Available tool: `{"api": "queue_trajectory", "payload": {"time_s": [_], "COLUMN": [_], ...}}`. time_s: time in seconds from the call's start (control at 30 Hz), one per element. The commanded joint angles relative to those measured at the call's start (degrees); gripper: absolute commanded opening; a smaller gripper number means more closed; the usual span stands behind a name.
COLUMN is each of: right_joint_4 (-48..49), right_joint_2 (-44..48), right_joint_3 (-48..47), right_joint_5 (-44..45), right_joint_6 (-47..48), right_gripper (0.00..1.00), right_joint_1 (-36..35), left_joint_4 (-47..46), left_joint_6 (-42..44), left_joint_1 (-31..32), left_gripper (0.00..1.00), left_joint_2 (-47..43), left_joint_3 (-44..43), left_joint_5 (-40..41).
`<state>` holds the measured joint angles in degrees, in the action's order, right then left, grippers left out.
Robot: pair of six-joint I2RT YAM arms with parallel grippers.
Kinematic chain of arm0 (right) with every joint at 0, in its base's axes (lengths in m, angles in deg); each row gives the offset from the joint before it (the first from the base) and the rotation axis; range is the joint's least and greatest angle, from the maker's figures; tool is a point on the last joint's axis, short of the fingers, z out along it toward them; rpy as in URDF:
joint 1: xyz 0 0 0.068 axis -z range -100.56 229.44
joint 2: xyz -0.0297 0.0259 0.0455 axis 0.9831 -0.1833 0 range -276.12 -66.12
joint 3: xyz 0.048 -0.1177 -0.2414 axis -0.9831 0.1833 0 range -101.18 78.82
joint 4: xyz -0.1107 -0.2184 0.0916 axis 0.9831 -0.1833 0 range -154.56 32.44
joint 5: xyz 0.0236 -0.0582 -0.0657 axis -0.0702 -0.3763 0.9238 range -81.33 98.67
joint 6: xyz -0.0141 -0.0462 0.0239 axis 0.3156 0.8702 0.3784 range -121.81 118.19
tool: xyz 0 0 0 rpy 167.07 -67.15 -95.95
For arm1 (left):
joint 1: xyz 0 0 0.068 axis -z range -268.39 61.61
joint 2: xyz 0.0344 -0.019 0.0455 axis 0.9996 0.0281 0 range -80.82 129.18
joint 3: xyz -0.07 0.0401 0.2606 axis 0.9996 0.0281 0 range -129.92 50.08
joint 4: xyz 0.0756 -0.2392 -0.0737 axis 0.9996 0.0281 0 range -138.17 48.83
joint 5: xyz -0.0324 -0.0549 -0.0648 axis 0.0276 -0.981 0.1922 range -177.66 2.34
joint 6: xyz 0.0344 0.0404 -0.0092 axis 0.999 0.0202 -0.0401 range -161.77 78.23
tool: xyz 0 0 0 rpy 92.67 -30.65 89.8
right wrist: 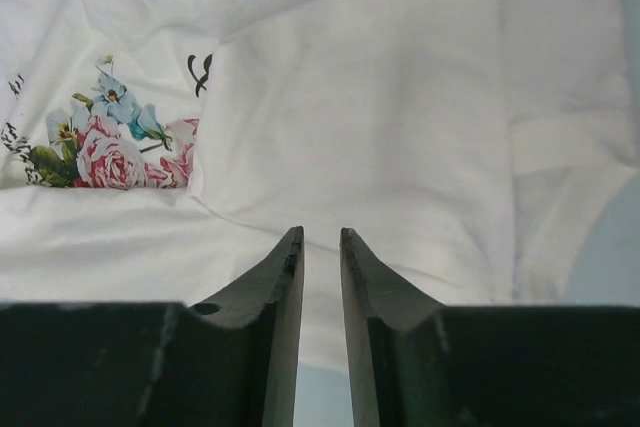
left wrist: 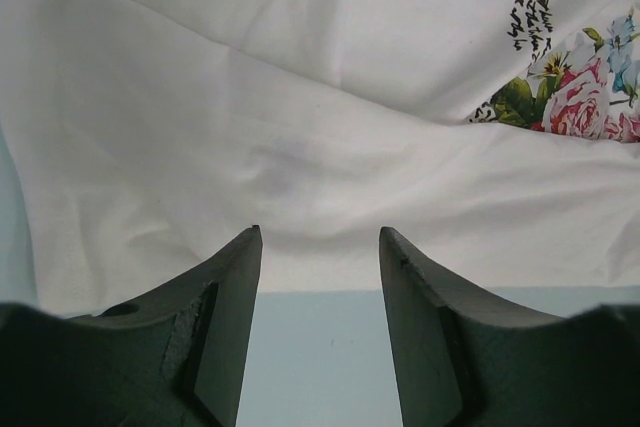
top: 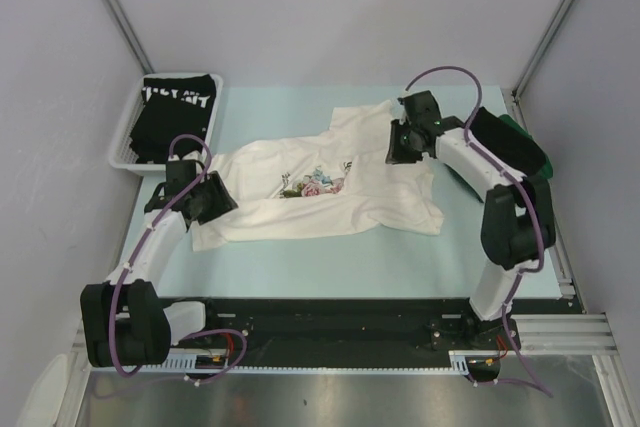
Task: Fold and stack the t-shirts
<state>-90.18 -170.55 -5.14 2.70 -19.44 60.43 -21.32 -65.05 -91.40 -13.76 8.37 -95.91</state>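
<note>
Looks mid-fold on the floral tee (top: 300, 215): left gripper (left wrist: 320, 230) open, right gripper (right wrist: 321, 231) barely parted, both empty, probably hem-grab next.

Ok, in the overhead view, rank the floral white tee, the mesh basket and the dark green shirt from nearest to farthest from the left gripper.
1. White floral t-shirt, right beside the left gripper, mid-table.
2. Mesh basket, back left corner.
3. Dark green t-shirt, far right edge.
</note>
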Motion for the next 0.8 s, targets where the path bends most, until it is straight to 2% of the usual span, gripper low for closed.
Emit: {"api": "queue_trajectory", "payload": {"time_s": [0.0, 0.07, 0.1, 0.33, 0.5, 0.77], "right_joint_4": [-3.76, -5.34, -5.87, -6.32, -4.38, -3.76], "right_joint_2": [5.89, 5.98, 5.72, 5.98, 10.54, 11.61], "right_joint_3": [3.36, 4.68, 4.95, 10.48, 18.03, 22.09], "right_joint_5": [5.97, 8.69, 9.83, 12.04, 12.39, 14.50], "right_joint_6": [1.45, 1.98, 1.81, -1.62, -4.78, -3.11], "right_gripper": [0.33, 0.41, 0.47, 0.65, 0.70, 0.72], "right_joint_1": [0.20, 0.28, 0.37, 2.83, 6.08, 8.11], "left_joint_4": [-2.42, -2.68, -2.77, -1.80, -1.89, -2.42], "left_joint_6": [1.23, 1.23, 1.23, 1.75, 1.58, 1.14], "left_joint_1": [-0.16, -0.16, -0.16, -0.25, -0.16, -0.16], "left_gripper": [0.56, 0.56, 0.56, 0.56, 0.56, 0.56], "left_joint_2": [-0.45, -0.19, -0.01, 0.25, 0.52, 1.40], "left_joint_3": [0.32, 0.32, 0.23, -1.79, -2.06, -2.06], "left_joint_5": [-1.59, -2.03, -2.29, -2.30, -2.56, -3.00]}}
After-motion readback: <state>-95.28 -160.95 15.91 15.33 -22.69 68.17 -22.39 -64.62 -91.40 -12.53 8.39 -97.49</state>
